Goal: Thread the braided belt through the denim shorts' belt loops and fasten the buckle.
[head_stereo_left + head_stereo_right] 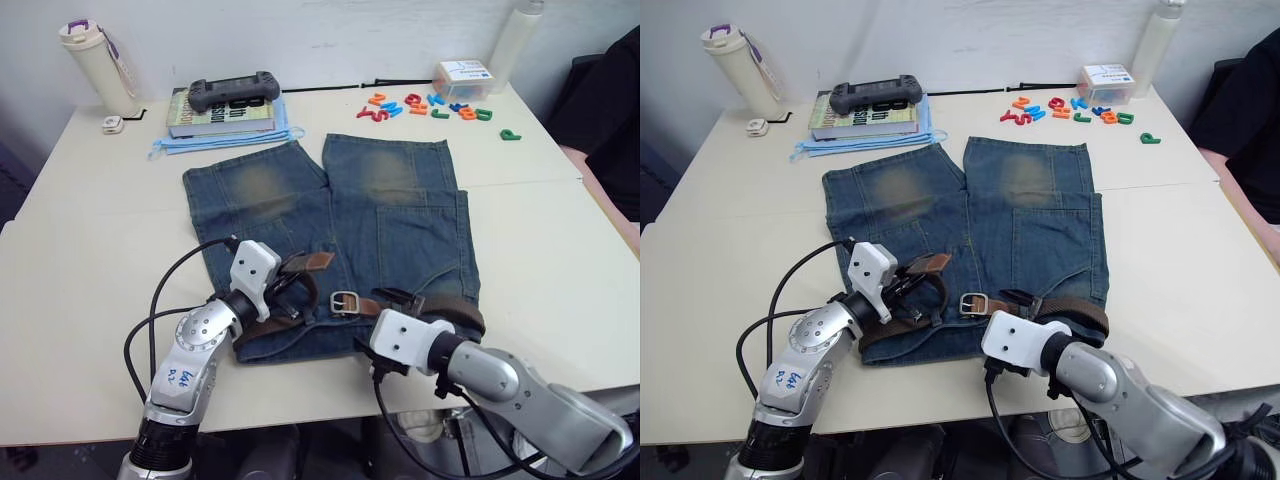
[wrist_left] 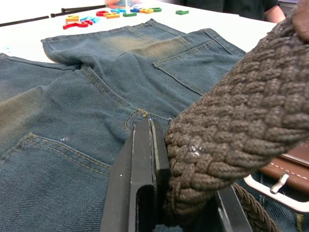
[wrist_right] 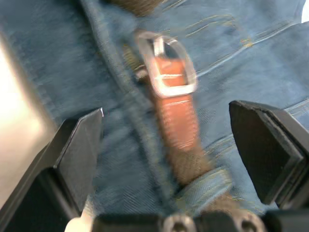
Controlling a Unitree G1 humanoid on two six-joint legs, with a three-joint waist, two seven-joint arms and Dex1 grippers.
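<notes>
The denim shorts [image 1: 330, 215] lie flat on the table, waistband toward me. The braided belt [image 1: 455, 312] runs along that waistband, and its tan tip [image 1: 318, 261] curls up at the left. My left gripper [image 1: 285, 291] is shut on a loop of the brown braid [image 2: 231, 121], one black finger [image 2: 144, 179] pressed against it. The silver buckle [image 1: 345, 302] rests at the waistband's middle on its tan leather end. My right gripper [image 3: 169, 121] hovers open just over the buckle [image 3: 166, 67], a finger on each side. Nearer that wrist, the braid passes under a denim belt loop [image 3: 207, 189].
At the back left, a book with a game controller [image 1: 235, 93] on it lies on blue face masks [image 1: 215, 143], beside a white bottle [image 1: 95, 62]. Coloured plastic letters [image 1: 425, 105], a small box [image 1: 463, 78] and another bottle [image 1: 515, 40] stand back right. A person [image 1: 610, 110] sits at the right edge.
</notes>
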